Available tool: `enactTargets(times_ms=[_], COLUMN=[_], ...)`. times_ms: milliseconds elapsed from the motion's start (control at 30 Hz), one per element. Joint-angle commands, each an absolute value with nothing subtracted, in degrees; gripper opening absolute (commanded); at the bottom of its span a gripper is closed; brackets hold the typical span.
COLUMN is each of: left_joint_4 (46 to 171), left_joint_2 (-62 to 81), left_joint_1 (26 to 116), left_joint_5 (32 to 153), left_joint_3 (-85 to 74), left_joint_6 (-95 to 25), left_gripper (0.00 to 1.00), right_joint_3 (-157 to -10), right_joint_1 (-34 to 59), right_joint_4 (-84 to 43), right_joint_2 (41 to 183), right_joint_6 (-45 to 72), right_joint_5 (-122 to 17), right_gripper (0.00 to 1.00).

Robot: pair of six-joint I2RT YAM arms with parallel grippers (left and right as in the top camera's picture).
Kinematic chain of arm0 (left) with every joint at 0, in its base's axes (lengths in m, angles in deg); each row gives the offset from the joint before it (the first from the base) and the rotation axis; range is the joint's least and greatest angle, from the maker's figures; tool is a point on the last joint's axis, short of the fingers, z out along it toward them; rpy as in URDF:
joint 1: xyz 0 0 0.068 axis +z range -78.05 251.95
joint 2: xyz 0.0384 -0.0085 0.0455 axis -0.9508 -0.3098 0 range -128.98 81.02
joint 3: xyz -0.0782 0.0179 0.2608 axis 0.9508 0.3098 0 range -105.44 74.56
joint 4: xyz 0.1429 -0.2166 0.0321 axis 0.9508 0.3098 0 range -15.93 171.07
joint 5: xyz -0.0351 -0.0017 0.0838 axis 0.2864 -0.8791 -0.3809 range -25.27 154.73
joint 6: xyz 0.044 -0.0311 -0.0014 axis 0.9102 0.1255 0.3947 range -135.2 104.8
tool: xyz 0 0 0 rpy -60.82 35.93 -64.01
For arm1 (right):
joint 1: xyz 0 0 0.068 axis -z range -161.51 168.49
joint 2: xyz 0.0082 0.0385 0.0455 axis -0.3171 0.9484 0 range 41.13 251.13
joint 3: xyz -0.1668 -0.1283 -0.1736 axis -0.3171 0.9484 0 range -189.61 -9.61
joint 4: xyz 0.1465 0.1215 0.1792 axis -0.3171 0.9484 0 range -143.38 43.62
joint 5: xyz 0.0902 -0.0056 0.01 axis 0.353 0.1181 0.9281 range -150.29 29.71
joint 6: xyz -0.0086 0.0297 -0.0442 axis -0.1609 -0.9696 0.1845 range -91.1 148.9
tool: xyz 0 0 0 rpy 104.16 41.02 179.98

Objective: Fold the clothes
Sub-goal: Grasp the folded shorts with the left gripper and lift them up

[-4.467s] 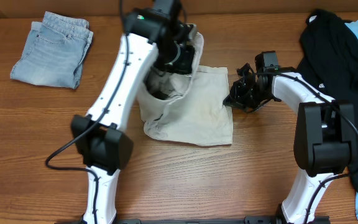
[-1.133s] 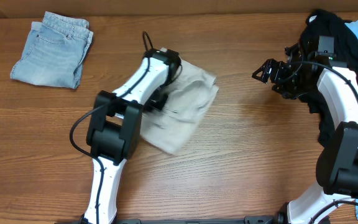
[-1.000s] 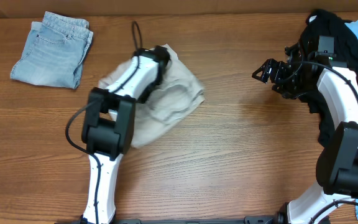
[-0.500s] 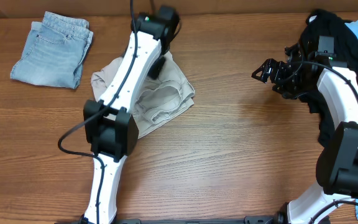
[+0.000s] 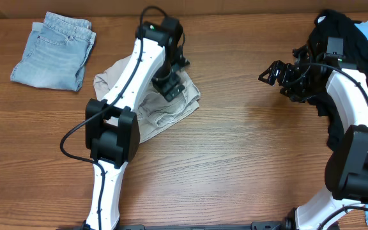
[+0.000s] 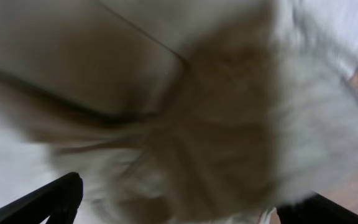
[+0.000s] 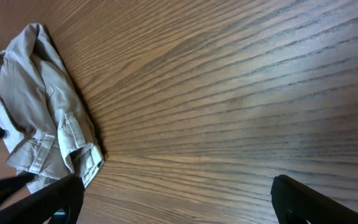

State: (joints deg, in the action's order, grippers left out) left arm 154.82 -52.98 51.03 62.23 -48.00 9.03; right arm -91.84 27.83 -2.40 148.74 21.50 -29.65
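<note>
Lowering over the bunched clothes (image 5: 171,112), left end effector (image 5: 169,87) gapes released; right end effector (image 5: 270,71) spread, over table (image 5: 235,160) well apart.

A brown wooden table (image 5: 248,160) with straight grain fills the overhead view under even, soft light. The right wrist view shows the same grain close, dark streaks on tan.

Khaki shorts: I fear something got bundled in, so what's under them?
Only the wooden table shows around the khaki shorts; the left claw hangs over them. Anything beneath the cloth or in its folds is covered.
</note>
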Motion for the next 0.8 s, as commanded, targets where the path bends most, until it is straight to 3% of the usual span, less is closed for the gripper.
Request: enactTargets(times_ms=[0,333,767], left_joint_4=[155.10,157.27,137.77], left_joint_2=[-52.80,-52.80,-52.80], left_joint_1=[49.82,46.24,47.40], left_joint_5=[66.25,69.13,54.31], left_joint_3=[-44.11,-40.35,-24.79], left_joint_6=[11.82,13.62,3.58], left_gripper=[1.00,1.00,1.00], right_joint_3=[-92.98,-92.96,-92.94], right_joint_1=[27.88,27.88,27.88], right_joint_4=[-2.00,-1.87,-1.83], right_joint_2=[147.10,147.10,147.10], right_joint_6=[23.07,23.14,23.16], right_joint_5=[-29.83,-29.83,-29.83], right_gripper=[1.00,1.00,1.00])
